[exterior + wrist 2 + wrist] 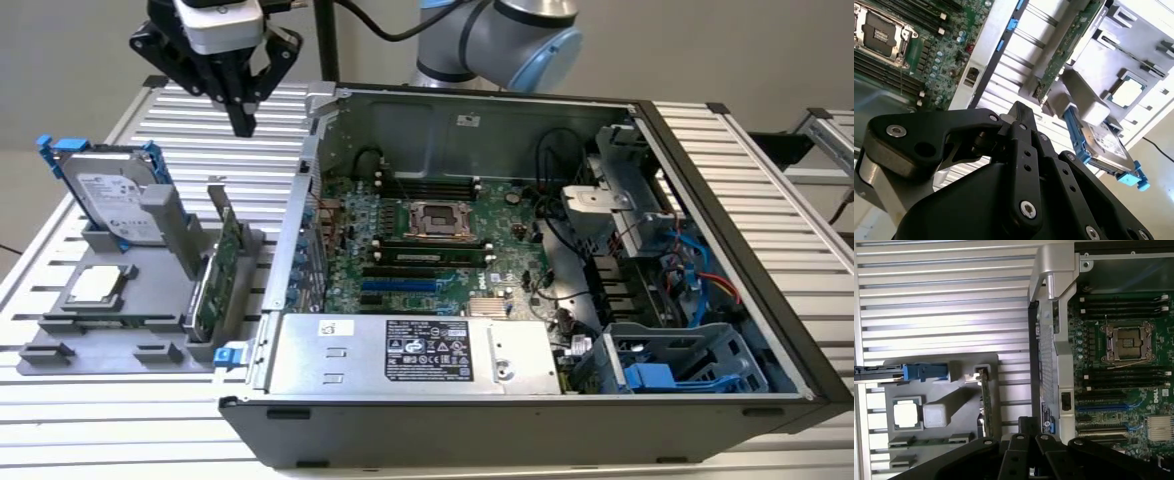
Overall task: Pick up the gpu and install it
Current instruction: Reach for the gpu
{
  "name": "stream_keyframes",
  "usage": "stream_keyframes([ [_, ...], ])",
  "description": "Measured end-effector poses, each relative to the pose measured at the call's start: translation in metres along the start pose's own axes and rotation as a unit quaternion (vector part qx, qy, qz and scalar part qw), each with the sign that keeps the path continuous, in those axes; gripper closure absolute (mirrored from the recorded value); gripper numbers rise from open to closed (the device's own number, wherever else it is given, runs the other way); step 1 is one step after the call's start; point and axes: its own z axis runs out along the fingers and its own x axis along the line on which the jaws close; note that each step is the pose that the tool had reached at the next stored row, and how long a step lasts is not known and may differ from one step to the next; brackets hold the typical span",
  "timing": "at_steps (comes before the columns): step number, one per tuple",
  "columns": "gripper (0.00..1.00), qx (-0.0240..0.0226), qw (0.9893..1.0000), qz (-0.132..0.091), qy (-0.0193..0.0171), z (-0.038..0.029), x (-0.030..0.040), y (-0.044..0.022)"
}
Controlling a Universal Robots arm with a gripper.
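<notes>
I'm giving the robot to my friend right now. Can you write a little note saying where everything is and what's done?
The gripper: shut, holding nothing, hanging over the slatted metal table beside the open grey computer case.
The flat green circuit-board card: standing on edge in the grey holder rack, on the exterior view's left of the case, apart from the gripper.
Done: nothing yet.
Left: pick-up, and install on the green motherboard.

Black gripper (243, 122), green card (218, 275) near the jaws, grey holder (80, 350), silver drive (114, 195) in blue frame, ribbed silver table (187, 105) under the jaws.
</notes>
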Motion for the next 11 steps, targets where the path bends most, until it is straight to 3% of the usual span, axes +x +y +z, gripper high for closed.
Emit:
stream_keyframes([
  [11, 1.0, 0.0, 1.0, 0.0, 0.0, 0.0001, 0.0093, -0.0007],
])
